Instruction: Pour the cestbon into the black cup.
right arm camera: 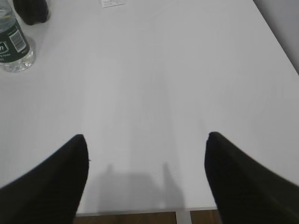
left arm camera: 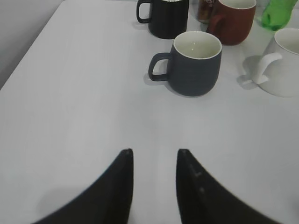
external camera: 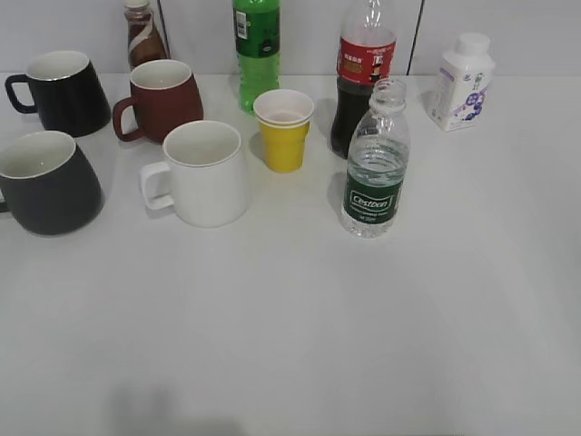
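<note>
Green-labelled cestbon (external camera: 374,168) stood upright, uncapped, far-left of my right hand (right arm camera: 145,149), which gaped wide and empty, nearer than my left.

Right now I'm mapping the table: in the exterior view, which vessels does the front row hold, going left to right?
charcoal-grey mug → white mug → Cestbon water bottle
</note>
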You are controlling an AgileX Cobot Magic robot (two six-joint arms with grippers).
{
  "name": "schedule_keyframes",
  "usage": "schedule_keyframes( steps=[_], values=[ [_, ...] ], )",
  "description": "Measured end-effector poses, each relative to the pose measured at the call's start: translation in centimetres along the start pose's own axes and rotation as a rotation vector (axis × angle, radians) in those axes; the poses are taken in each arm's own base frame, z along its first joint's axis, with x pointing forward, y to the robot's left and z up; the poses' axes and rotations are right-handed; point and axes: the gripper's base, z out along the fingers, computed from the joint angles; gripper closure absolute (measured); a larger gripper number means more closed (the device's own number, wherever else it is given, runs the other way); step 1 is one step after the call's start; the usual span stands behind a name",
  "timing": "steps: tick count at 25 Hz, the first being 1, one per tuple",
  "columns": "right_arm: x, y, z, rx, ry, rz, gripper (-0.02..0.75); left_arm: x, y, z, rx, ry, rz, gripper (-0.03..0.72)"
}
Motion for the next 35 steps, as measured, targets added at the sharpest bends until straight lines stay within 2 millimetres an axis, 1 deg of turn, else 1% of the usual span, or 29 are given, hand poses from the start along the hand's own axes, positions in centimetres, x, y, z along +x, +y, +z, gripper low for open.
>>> schedule_keyframes(
  steps=[35],
  values=[
    [0.00,0.00,0.00,0.000,0.000,0.000,0.155,0.00,0.08,0.00,-0.008,-0.001,0.005,0.447]
  ],
)
